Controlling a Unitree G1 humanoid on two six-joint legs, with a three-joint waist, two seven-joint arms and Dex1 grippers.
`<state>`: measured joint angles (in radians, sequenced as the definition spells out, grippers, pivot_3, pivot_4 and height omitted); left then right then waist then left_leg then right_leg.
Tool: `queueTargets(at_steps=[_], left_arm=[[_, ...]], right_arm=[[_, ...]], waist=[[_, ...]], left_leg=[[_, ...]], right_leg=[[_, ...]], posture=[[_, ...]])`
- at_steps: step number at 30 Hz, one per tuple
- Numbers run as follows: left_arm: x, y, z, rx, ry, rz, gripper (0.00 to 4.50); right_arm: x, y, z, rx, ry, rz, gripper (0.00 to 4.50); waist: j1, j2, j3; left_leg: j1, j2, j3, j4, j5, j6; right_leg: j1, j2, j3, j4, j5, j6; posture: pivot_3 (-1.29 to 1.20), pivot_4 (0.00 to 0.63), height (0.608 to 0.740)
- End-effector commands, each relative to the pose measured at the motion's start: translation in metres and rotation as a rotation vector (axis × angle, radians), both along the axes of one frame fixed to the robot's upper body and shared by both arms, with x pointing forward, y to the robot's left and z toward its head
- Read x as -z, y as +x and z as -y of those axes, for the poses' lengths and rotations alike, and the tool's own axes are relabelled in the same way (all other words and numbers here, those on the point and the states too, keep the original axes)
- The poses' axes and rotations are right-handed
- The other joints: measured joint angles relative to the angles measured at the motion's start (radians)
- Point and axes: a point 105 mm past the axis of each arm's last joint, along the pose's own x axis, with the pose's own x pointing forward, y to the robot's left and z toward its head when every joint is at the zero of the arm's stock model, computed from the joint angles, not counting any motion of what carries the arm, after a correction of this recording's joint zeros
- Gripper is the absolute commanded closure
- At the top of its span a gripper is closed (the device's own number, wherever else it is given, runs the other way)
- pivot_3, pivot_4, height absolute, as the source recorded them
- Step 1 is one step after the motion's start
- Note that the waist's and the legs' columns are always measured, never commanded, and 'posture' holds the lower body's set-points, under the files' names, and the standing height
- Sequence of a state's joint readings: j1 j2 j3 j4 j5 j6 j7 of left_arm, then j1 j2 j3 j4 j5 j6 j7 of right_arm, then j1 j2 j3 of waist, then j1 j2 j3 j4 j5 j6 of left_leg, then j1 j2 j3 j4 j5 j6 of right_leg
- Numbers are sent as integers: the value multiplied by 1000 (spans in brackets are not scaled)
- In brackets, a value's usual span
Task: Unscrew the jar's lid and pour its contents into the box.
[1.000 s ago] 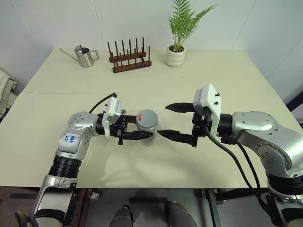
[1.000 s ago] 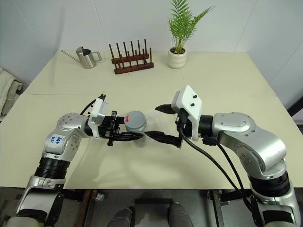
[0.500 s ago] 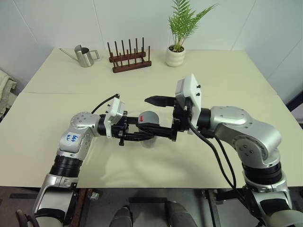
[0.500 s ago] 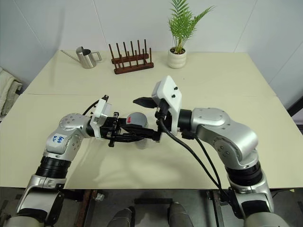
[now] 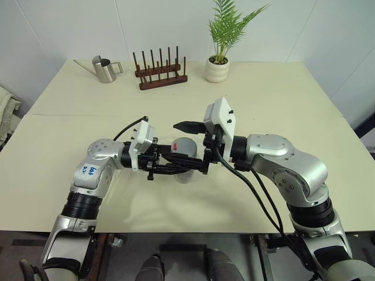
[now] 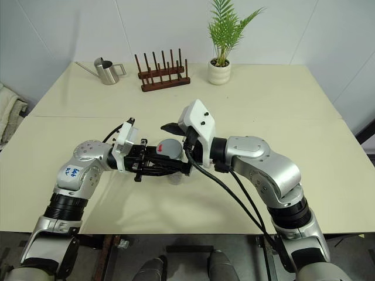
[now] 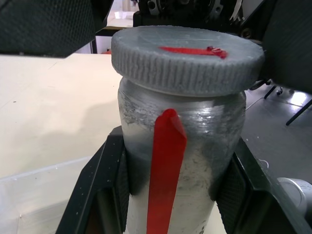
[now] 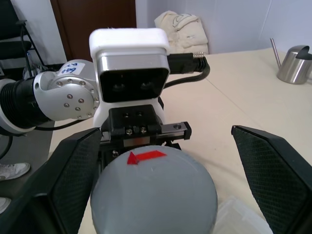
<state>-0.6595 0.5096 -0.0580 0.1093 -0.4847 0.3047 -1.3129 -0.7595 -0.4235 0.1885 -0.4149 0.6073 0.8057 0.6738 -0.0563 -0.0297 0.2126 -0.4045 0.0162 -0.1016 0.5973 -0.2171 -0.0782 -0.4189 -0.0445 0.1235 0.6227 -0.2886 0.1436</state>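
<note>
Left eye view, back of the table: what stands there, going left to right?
Steel watering can → wooden peg rack → potted plant.

The right tool [image 5: 183, 142] has swung in from well apart to the left tool [image 5: 173, 163]; its 2 spread fingers now flank the lid [image 8: 153, 195] of the jar [image 7: 180, 161], one on each side
</note>
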Motion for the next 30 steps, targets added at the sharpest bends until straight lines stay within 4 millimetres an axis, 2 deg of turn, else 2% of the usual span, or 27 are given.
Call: queueTargets(at_steps=[1,14,30], left_arm=[[-12,-3,2,19,-8,59,2623],[-12,-1,3,16,-9,67,2623],[-11,1,3,8,-7,81,2623]], right_arm=[[-9,-2,10,18,13,45,30],[-7,-2,32,82,-32,55,30],[-9,-13,22,8,-21,55,30]], waist=[[0,0,0],[0,0,0],[0,0,0]], left_leg=[[0,0,0,0,0,0],[0,0,0,0,0,0],[0,0,0,0,0,0]], right_leg=[[0,0,0,0,0,0],[0,0,0,0,0,0],[0,0,0,0,0,0]], posture=[[0,150,740],[0,150,740],[0,150,740]])
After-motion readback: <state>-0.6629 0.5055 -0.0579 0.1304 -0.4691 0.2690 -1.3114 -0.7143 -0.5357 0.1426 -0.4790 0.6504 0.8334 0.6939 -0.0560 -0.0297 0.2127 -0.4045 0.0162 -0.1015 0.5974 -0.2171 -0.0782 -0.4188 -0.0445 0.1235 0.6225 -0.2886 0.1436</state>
